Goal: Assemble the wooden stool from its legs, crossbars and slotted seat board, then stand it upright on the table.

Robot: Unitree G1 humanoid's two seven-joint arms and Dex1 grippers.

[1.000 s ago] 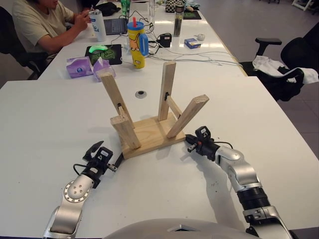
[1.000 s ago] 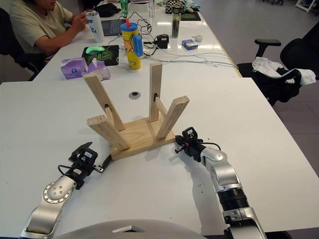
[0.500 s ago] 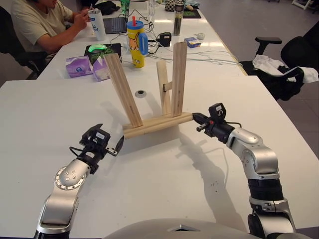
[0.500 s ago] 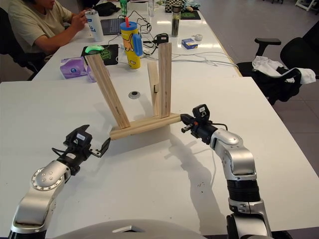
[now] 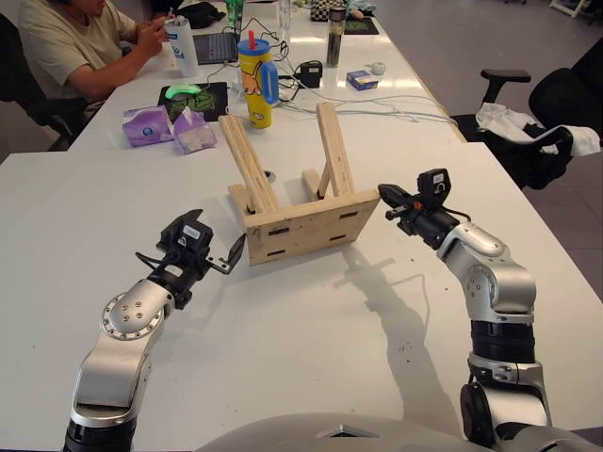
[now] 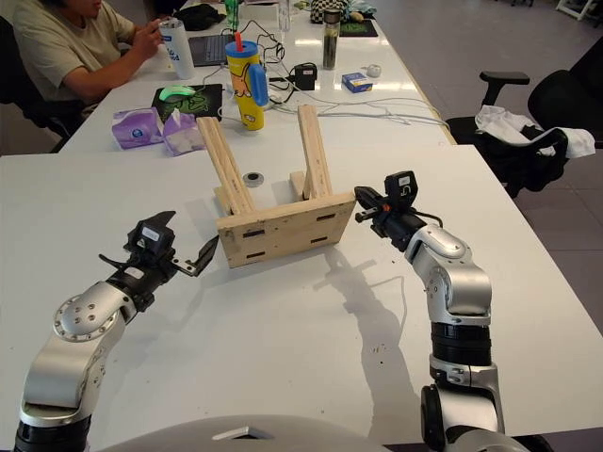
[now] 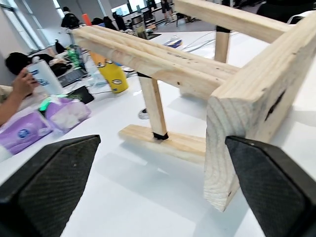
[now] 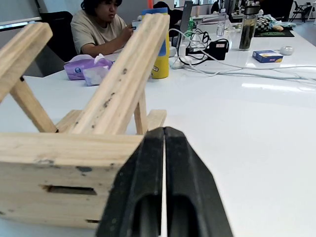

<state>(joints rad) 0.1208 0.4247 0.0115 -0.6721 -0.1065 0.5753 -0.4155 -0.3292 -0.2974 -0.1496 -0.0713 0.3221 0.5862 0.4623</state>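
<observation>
Left eye view: stool lying on its side

One stool (image 5: 301, 224) lies on its side mid-counter (image 5: 283, 358). Its seat board (image 5: 306, 218) faces the camera, showing four slots (image 5: 268, 232), and its four legs (image 5: 248, 160) point away. The left tool (image 5: 217, 236), fingers apart, sits just beside the board's left edge. The right tool (image 5: 388, 199), fingers together, touches the board's upper right corner.

Stool (image 6: 283, 229) tipped sideways, seemingly touching right hand (image 6: 362, 203).

Office or shared lab workspace: long white tables (image 5: 94, 217) set end to end, a black swivel chair (image 5: 562, 99) alongside (clothing draped on it). The far table carries desk clutter — laptop (image 5: 219, 47), mouse pad (image 5: 200, 100), lidded cup (image 5: 256, 80), tissue packs (image 5: 148, 125), loose cables (image 5: 377, 105).
</observation>
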